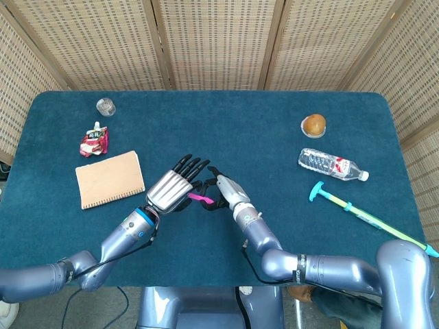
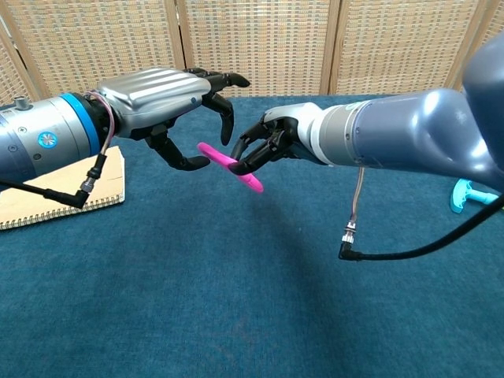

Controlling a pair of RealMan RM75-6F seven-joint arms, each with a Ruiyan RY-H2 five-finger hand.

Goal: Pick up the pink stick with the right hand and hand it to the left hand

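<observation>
The pink stick (image 2: 229, 166) hangs tilted above the blue table (image 1: 260, 144), pinched in the dark fingertips (image 2: 239, 164) of the right hand (image 2: 272, 142). Its free end points toward the left hand (image 2: 169, 98), whose fingers (image 2: 221, 101) are spread and curved over that end — whether they touch it cannot be told, and from the head view the stick (image 1: 197, 197) shows only as a short pink sliver between the two hands.

To the left of the left hand lie a spiral notebook (image 1: 110, 178), a crumpled red-and-white pouch (image 1: 94, 142) and a small glass jar (image 1: 105, 106). Well apart on the right hand's side are a bread roll (image 1: 313, 125), a plastic water bottle (image 1: 333, 165) and a long teal-handled tool (image 1: 367, 217) — its far end cut off at the frame's edge. Nothing stands between the hands but the stick itself.
</observation>
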